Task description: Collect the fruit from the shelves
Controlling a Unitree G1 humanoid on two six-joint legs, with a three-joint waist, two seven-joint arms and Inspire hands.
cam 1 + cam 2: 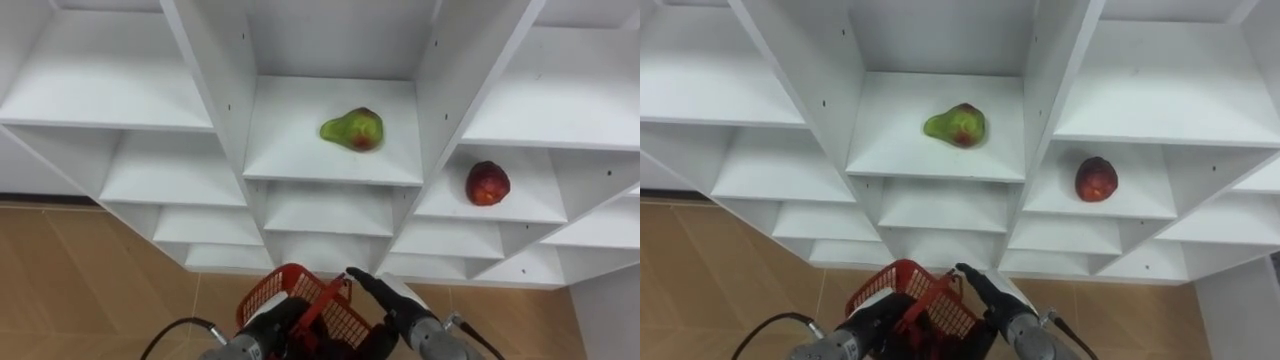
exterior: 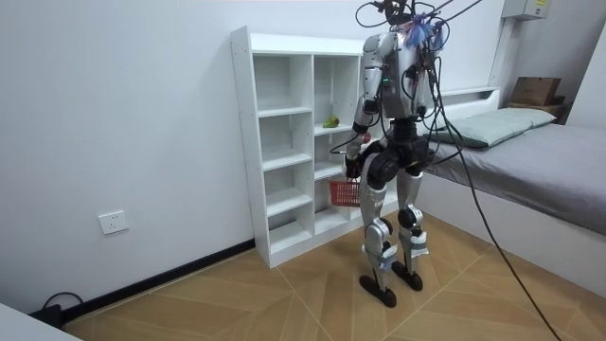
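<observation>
A green-red pear (image 1: 352,129) lies on a middle shelf of the white closet (image 1: 330,178), lower than my head. One shelf lower, in the column to the right, sits a red round fruit (image 1: 487,184). Below them I carry a red mesh basket (image 1: 272,287); my left hand (image 1: 268,322) is curled on its handle. My right hand (image 1: 385,293) stands open just right of the basket, fingers straight and pointing up toward the shelves, well short of both fruits. In the room view I stand upright facing the closet (image 2: 284,142), with the basket (image 2: 346,192) at hip height.
The closet's other compartments hold nothing that I can see. Upright dividers (image 1: 440,90) separate the pear's column from the red fruit's. A grey bed (image 2: 530,156) stands close behind me, and wooden floor (image 2: 284,294) lies around my feet.
</observation>
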